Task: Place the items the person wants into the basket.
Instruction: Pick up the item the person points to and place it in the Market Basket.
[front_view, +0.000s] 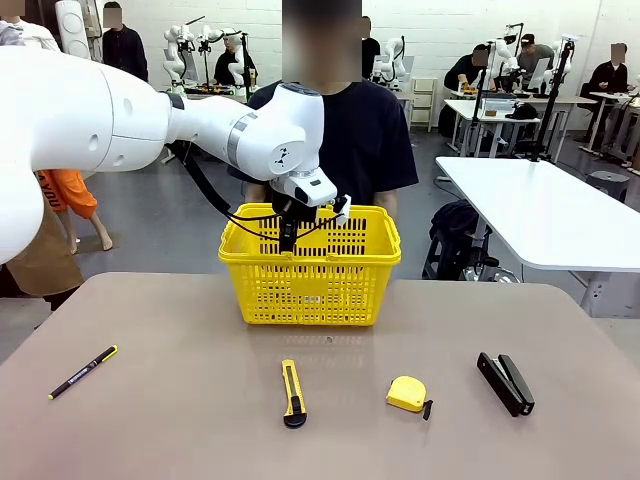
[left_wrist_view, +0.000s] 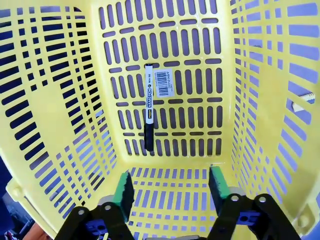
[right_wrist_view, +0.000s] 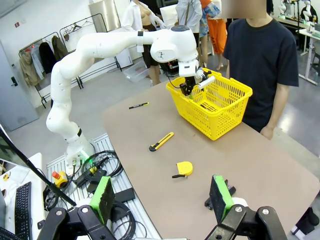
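Left jaws apart over basket (front_view: 310, 290) — marker (left_wrist_view: 149, 107) flat on its floor, right jaws apart, empty, above desk (right_wrist_view: 260, 165).

The yellow basket (front_view: 310, 285) stands on the brown worktop (front_view: 180, 430), towards its far edge. The white left arm (front_view: 200, 120) extends from the basket's left, and the left tool (front_view: 290, 236) hangs at the basket's top, just left of its middle, pointing down; how its jaws stand cannot be told here. Directly behind the basket stands the person (front_view: 372, 130) in a black T-shirt. Nearer than the basket lie 4 things, all apart: the black pen (front_view: 83, 372) with yellow accents far to its left, the yellow-and-black utility knife (front_view: 292, 392) before its middle, the yellow tape measure (front_view: 407, 394) before its right corner, and the black stapler (front_view: 505, 383) farther right.
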